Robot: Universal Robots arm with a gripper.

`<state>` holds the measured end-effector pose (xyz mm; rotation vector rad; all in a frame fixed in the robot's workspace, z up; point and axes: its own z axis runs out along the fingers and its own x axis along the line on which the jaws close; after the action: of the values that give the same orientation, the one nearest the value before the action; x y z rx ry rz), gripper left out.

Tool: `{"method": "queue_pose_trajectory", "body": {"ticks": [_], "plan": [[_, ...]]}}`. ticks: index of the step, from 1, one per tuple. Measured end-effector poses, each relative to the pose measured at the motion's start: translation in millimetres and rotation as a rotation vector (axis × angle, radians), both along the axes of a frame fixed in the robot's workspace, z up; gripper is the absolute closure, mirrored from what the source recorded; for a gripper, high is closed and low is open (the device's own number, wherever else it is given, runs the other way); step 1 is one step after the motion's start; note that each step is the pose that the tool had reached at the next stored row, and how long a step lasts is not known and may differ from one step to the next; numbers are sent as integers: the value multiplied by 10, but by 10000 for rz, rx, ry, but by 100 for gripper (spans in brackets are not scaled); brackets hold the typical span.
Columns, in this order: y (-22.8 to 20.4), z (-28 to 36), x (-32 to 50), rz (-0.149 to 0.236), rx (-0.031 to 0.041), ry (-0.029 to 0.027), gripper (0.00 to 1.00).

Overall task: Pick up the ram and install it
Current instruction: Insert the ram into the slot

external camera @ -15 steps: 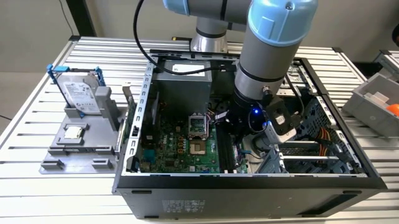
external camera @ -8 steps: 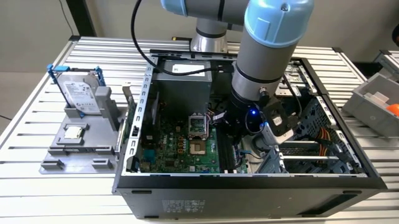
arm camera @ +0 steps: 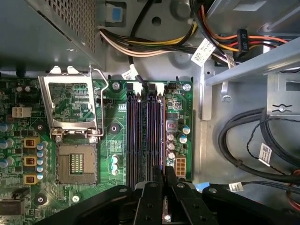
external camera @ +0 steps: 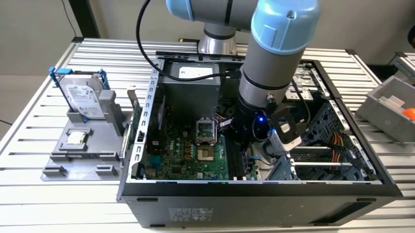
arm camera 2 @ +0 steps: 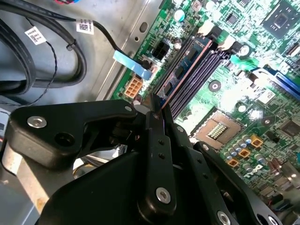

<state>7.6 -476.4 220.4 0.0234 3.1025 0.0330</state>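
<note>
Exterior view, left to right: drive caddy [external camera: 84,99] on table; open computer case [external camera: 259,189]; arm inside it. Second wrist view: gripper [arm camera 2: 158,108], fingers together on the ram [arm camera 2: 187,63], which sits edge-on in the outermost memory slot. Risk: misaligned stick would jam or bend against the slot clips [arm camera 2: 228,43].

The exterior view sits high and well back, looking down at an open computer case [external camera: 259,189] on a slatted table [external camera: 39,194], the arm [external camera: 272,58] dropping in from twelve o'clock. The first wrist view looks straight down, close over the motherboard [arm camera: 112,140], with the gripper [arm camera: 165,176] at six o'clock. The second wrist view is nearer still, slanted across the gripper [arm camera 2: 157,110] toward the memory slots [arm camera 2: 197,70] at one o'clock. All three share the motherboard.
</note>
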Motion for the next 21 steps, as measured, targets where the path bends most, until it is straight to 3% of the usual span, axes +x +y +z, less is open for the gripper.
{"method": "queue_pose_trajectory", "body": {"ticks": [7, 21], "plan": [[16, -40, 0, 0, -5, 0, 100], [13, -51, -1, -4, -32, 9, 100]]}}
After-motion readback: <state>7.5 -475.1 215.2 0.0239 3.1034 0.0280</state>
